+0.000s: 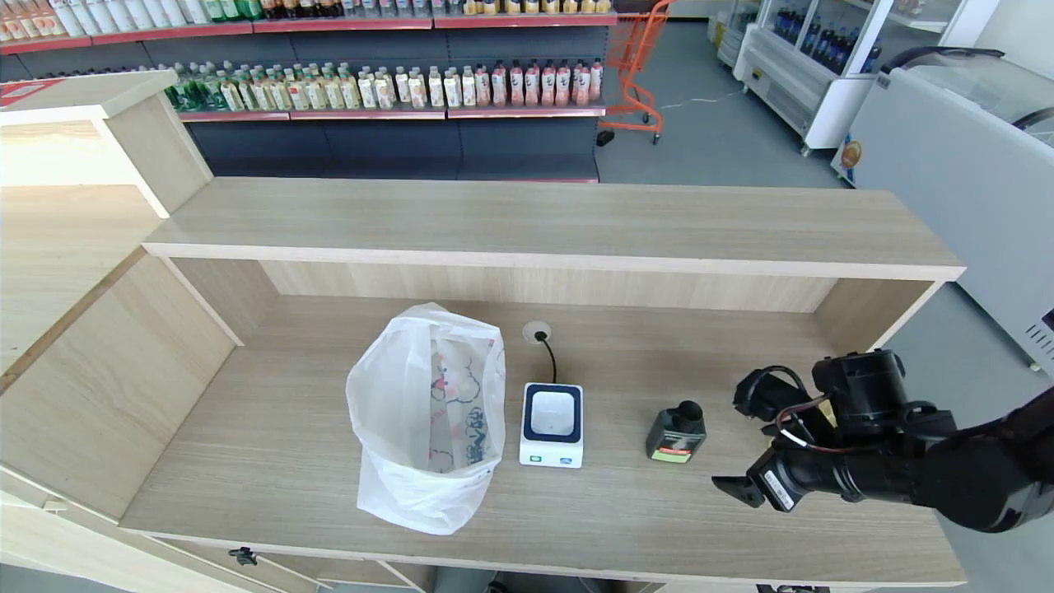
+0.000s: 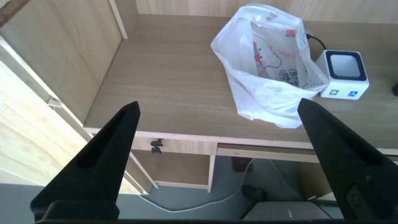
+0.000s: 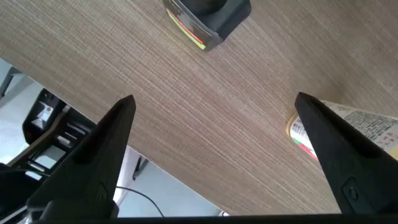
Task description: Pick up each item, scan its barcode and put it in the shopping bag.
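A white plastic shopping bag stands open on the counter, with a print on its plastic. Just right of the bag sits the white scanner. A small dark bottle with a black cap stands right of the scanner. My right gripper hovers open just right of that bottle, holding nothing. A labelled can stands partly behind one of its fingers. My left gripper hangs open and empty off the counter's front left edge.
The counter is boxed in by wooden side walls and a raised back shelf. A black cable runs from the scanner to a hole in the countertop. A drawer front lies below the counter edge.
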You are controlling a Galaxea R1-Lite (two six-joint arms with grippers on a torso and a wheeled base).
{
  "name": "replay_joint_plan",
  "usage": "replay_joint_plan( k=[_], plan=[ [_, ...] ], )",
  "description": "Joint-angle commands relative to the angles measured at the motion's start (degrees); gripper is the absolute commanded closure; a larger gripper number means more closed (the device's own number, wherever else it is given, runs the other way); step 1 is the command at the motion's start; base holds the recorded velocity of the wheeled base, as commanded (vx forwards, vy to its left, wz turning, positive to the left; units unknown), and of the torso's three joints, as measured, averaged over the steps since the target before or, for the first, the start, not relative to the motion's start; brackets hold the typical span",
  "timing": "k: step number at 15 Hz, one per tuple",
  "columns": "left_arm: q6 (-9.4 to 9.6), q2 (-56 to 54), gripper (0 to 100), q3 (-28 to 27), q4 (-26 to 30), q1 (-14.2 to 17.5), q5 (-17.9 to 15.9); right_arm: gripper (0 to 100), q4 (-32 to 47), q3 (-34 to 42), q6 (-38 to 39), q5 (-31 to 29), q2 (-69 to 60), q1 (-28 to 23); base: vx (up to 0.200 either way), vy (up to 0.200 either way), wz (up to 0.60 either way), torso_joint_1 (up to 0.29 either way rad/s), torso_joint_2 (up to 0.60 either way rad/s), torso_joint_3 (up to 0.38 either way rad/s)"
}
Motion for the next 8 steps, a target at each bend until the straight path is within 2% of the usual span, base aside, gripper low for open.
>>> replay_joint_plan(
  k=[1,8],
  plan=[
    [0.0,-0.02,0,0.0,0.0,0.02,0.01,0,-3.79,-1.82,-0.23,-0.02,6.86,2.72,0.0,0.0,0.0,0.0,0.0,0.0],
    [0.0,-0.02,0,0.0,0.0,0.02,0.01,0,-10.47,-7.44,0.21,-0.38,13.98,4.92,0.0,0.0,0.0,0.0,0.0,0.0]
  ],
)
